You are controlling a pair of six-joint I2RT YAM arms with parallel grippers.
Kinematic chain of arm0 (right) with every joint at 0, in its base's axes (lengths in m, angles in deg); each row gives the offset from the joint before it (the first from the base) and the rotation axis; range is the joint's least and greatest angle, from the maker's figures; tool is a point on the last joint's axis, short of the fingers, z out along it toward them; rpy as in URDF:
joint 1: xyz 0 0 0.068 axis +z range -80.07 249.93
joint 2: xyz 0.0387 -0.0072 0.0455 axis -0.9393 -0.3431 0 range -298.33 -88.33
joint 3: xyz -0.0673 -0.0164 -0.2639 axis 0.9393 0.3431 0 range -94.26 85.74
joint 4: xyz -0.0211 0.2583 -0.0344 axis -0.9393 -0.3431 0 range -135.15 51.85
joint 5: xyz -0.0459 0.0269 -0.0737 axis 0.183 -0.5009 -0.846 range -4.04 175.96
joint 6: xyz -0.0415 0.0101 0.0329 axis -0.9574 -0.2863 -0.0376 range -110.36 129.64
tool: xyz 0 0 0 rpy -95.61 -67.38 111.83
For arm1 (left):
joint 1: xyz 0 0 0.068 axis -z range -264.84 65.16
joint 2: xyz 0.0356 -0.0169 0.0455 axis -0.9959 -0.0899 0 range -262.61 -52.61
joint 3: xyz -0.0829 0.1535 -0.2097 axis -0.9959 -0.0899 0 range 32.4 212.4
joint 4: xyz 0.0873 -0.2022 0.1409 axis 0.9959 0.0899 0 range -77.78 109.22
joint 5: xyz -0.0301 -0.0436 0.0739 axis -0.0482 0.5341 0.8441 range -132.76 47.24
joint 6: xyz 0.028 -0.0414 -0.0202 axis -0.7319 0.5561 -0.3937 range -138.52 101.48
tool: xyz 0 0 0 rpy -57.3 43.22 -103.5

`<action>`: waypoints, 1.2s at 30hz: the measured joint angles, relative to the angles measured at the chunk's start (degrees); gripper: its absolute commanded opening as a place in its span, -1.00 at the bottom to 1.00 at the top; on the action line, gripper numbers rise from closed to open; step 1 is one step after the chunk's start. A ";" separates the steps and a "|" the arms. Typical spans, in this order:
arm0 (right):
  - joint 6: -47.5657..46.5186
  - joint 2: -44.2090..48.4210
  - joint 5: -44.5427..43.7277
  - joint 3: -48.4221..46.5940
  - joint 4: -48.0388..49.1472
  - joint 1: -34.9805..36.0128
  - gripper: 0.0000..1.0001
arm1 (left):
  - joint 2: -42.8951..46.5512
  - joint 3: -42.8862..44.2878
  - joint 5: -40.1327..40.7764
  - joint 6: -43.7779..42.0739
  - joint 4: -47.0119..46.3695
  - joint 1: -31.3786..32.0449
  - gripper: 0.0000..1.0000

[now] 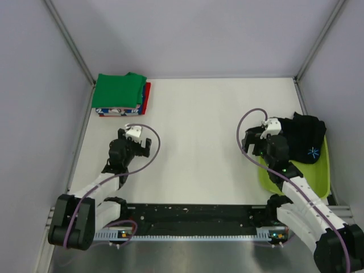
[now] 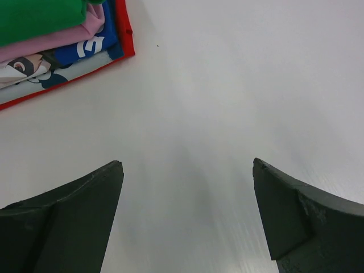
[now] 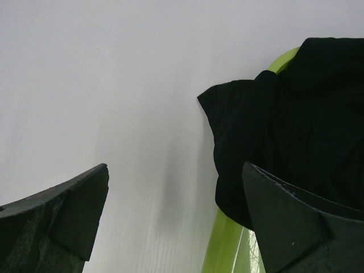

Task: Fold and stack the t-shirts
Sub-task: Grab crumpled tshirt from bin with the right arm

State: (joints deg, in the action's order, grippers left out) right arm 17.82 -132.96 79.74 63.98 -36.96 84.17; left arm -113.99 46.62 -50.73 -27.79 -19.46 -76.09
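A stack of folded t-shirts [image 1: 120, 95], green on top with red and a blue-white pattern below, lies at the table's back left; its corner shows in the left wrist view [image 2: 51, 40]. A crumpled black t-shirt [image 1: 307, 136] with a small light-blue star mark spills over the rim of a lime-green tub [image 1: 323, 173] at the right. My left gripper [image 1: 131, 136] hangs open and empty over bare table [image 2: 187, 165], short of the stack. My right gripper [image 1: 263, 136] is open and empty too [image 3: 176, 168], just left of the black t-shirt [image 3: 296, 119] and the tub's rim [image 3: 224, 244].
Grey walls with metal frame posts close in the table [image 1: 199, 136] on the left, back and right. Along the near edge runs a black rail [image 1: 193, 213] that carries both arm bases. The tub stands tight against the right wall.
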 measured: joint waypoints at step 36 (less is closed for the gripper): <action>30.32 -39.26 -1.75 -21.03 -15.32 -36.39 -1.00 | -4.55 16.90 -14.49 -13.64 33.40 -0.37 0.64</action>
State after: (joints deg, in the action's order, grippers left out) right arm 48.14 -172.21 77.99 42.95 -52.28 47.78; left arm -118.54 63.51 -65.22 -41.43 13.94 -76.46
